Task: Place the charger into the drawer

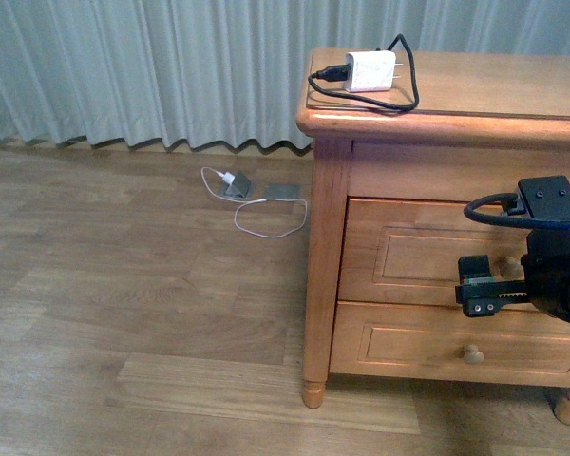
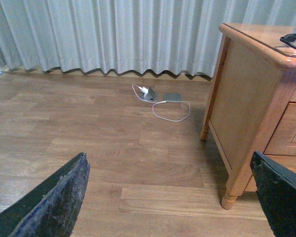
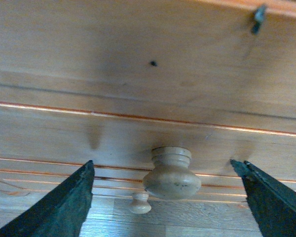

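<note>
white charger (image 1: 370,71) atop dresser (image 1: 494,90), drawer (image 1: 408,255) closed

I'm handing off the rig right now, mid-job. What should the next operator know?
The left end effector is open and empty, above the floor.
The right end effector is open, straddling the knob without gripping it.
The charger lies on the dresser top.
The drawer is shut.
Done: right arm lined up on the knob.
To do: pull the drawer open, move the charger in.

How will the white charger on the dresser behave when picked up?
The charger looks small and boxy, so probably light and rigid. Its thin black cable loops loosely, so it will likely dangle and drag.
</note>
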